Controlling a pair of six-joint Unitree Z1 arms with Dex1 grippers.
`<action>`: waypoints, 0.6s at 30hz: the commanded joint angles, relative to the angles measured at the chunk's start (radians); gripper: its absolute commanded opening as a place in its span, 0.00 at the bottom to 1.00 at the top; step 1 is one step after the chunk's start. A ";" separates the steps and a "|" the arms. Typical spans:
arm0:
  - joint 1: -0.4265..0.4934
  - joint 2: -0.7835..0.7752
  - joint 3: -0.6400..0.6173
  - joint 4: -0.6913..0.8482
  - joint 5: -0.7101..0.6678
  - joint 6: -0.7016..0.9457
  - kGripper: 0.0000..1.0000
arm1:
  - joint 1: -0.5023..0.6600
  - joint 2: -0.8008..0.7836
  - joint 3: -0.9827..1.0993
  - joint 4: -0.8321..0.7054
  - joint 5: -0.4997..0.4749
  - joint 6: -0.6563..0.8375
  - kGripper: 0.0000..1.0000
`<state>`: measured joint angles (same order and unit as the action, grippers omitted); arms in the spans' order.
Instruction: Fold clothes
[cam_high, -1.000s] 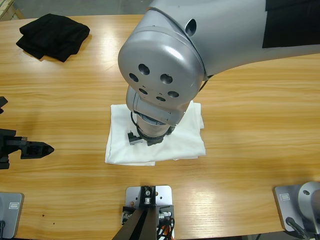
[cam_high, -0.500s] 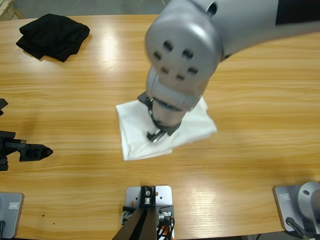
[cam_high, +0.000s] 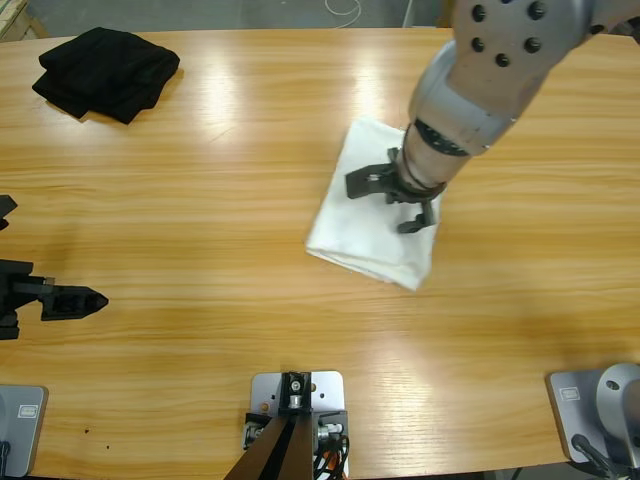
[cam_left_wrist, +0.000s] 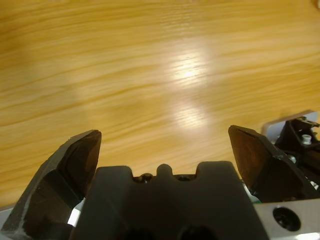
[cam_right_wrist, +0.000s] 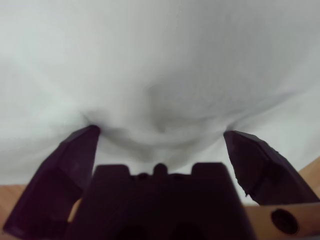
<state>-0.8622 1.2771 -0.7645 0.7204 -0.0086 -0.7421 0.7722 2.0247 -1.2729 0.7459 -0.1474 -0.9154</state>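
Your wooden table (cam_high: 200, 300) carries two garments. The folded white T-shirt (cam_high: 365, 215) lies right of the middle, turned at a slant. Your right gripper (cam_high: 392, 203) stands on it, jaws spread wide and pressing into the cloth, which puckers between them without being pinched. The black garment (cam_high: 105, 70) sits bundled at the far left corner, well apart. Your left gripper (cam_high: 60, 300) waits at the left edge over bare wood, jaws wide apart, holding nothing.
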 joint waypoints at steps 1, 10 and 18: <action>0.011 -0.007 0.035 -0.016 0.013 0.012 1.00 | -0.081 0.019 0.243 -0.122 -0.009 -0.227 1.00; 0.011 -0.007 0.039 -0.019 0.013 0.010 1.00 | -0.103 -0.015 0.260 -0.012 0.009 -0.214 1.00; 0.010 -0.032 0.033 -0.022 0.013 0.012 1.00 | -0.113 -0.281 0.126 0.244 0.054 -0.208 1.00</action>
<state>-0.8621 1.2752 -0.7603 0.7132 -0.0086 -0.7419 0.6736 1.9091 -1.0897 0.7720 -0.1411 -1.1367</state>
